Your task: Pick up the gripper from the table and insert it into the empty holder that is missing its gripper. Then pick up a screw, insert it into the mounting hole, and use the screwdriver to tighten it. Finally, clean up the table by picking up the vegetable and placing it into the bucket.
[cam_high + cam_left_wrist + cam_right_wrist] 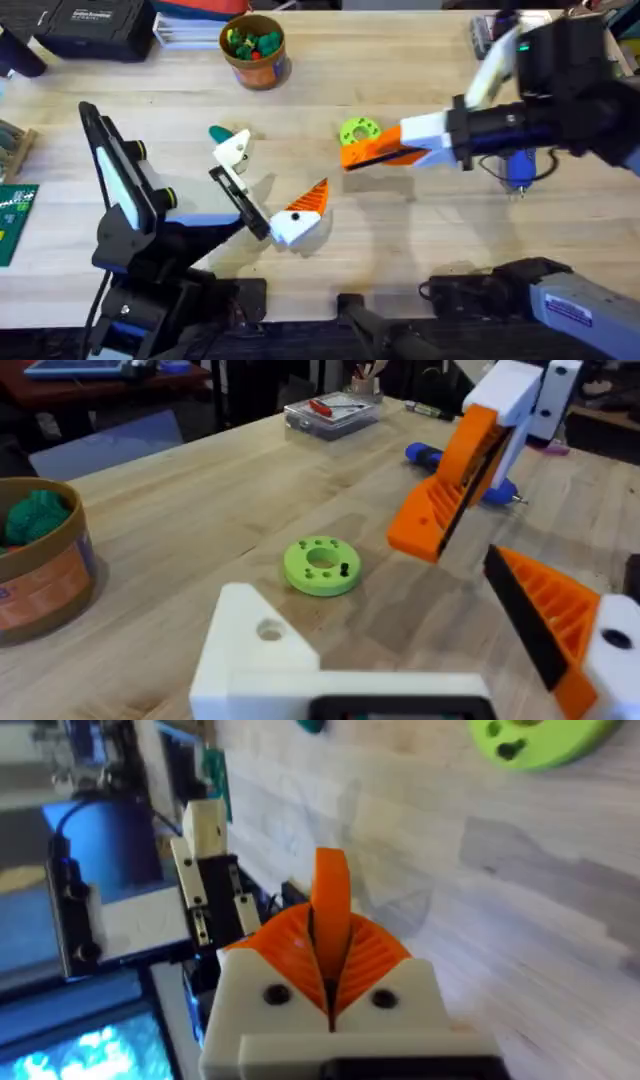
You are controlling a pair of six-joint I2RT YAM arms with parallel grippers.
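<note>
Pinching the gripper (330,885) between its pressed-together orange pads, the right end effector (352,155) hovers over mid-desk beside the lime-green disc (358,130). The piece sticks out past the pad tips, its long axis in line with the fingers. In the overhead view the holder (232,150) lies at 9 o'clock from that end effector and well apart from it. The holder is the bare white block on the left end effector (268,178), which is spread wide and holds nothing. Its black link runs from 5 o'clock up to 11 o'clock. The mounting hole (270,629) shows on the block's face. The insertion is judged to fall to the right arm. From overhead the held piece merges with the pads, and the right arm partly covers the screwdriver (518,165). A dark speck on the disc may be a screw, but this cannot be confirmed.
</note>
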